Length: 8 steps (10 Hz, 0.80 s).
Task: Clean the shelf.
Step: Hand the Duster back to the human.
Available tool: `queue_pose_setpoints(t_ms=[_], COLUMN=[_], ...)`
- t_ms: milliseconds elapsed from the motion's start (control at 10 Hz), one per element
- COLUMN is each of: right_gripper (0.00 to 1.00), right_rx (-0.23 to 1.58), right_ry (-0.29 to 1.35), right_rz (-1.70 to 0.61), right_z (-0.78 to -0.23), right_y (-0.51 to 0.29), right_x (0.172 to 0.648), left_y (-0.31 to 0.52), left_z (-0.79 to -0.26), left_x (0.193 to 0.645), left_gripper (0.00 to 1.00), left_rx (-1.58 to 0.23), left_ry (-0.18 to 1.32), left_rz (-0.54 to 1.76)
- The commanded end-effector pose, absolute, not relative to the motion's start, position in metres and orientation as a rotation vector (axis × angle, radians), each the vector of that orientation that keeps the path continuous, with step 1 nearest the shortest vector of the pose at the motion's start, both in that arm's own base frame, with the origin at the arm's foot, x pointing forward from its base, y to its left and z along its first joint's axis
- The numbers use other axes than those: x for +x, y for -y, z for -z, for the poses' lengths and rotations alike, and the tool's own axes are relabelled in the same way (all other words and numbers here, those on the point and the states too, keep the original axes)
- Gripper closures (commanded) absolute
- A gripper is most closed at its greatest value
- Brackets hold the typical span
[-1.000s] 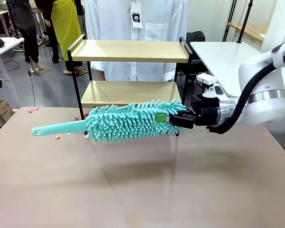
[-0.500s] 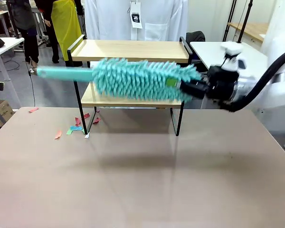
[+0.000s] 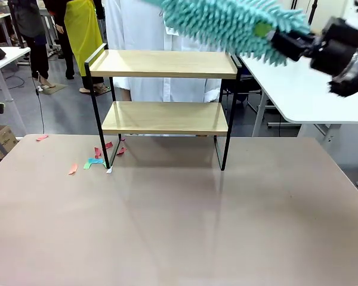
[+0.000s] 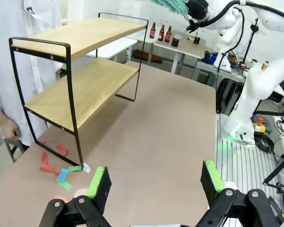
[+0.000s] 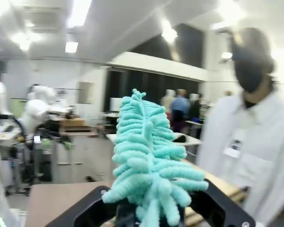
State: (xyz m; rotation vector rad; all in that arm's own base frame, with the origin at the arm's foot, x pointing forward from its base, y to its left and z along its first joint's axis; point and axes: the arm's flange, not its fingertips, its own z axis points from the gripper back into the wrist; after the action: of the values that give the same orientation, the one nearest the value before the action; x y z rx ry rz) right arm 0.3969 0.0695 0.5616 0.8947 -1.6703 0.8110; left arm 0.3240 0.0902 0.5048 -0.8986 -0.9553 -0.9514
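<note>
the shelf [image 3: 161,89] is parked at the table's [image 3: 179,226] far edge. a teal duster [image 3: 227,21] is pinched in the right gripper [image 3: 280,39], up high; the shelf is below-left, long axis side to side, right arm nearer. left gripper [image 4: 154,182] is spread, empty. no readable writing.

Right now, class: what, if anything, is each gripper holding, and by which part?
The right gripper holds the teal duster by the tip of its fluffy head, not its handle. The left gripper is open and holds nothing.
</note>
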Motion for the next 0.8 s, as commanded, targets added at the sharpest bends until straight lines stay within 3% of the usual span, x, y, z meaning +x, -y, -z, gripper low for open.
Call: queue_pose_setpoints(t_ms=[0,500,700], right_gripper=[0.84,0.84,0.84], right_rx=[0.701,0.267,0.209], right_ry=[1.740,1.743,1.702], right_rz=[-0.592,-0.182,-0.137], right_z=[-0.563,-0.543,-0.523], right_y=[-0.046,0.057,0.074], right_x=[0.394,0.383,0.378], left_y=[-0.090,-0.090,-0.090], left_z=[-0.507,-0.507,-0.507], left_x=[0.324,0.324,0.324], left_gripper=[0.00,0.00,0.00], left_rx=[-0.914,-0.914,-0.914], left_ry=[0.974,0.974,0.974], left_rz=[0.951,0.951,0.951])
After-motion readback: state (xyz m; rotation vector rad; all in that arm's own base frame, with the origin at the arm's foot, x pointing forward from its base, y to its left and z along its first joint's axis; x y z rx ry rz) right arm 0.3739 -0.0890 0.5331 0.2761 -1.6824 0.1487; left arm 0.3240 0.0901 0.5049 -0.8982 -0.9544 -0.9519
